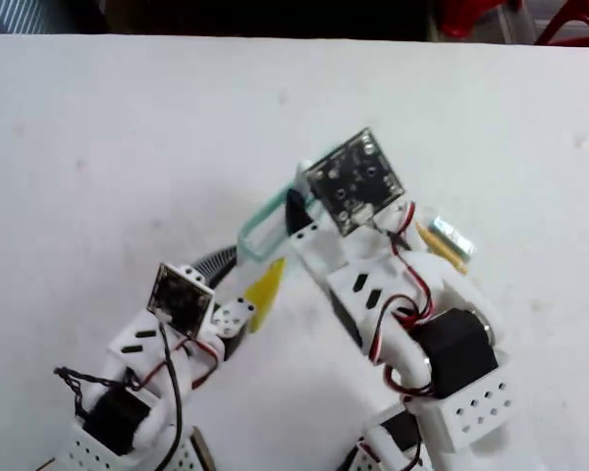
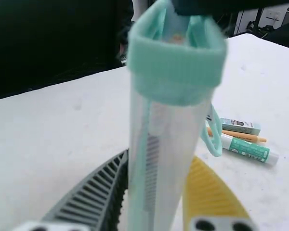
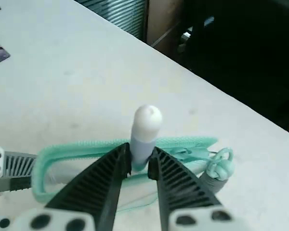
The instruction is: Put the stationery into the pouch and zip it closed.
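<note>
Here's the left arm, stretched low along the tabletop (image 1: 128, 128) from the near edge. Its left pincer (image 2: 160, 156) is closed on the pouch (image 2: 173, 77), with the grey finger (image 2: 96, 197) on one side and the yellow finger (image 2: 207, 192) on the other, both pressing the clear walls. The pouch stands up out of that grip with its teal-rimmed mouth gaping wide open and the zip undone.

Over to the right arm: it's folded at the elbow and arches over the pouch, wrist tipped down toward the open mouth. The right pincer (image 3: 139, 151) is clamped on a white-capped marker (image 3: 147, 122), its two black fingers squeezing the pale barrel just under the rounded cap. The marker sits right at the teal rim. Whether its lower end is inside the pouch I can't tell, because the fingers hide it.

The teal zip cord (image 3: 219, 161) dangles knotted off the far end of the pouch. Beyond the pouch, past the yellow finger's side, loose stationery (image 2: 243, 147) lies flat on the tabletop: a teal-labelled marker, an orange pencil and a small teal box, close together and well apart from both pincers
</note>
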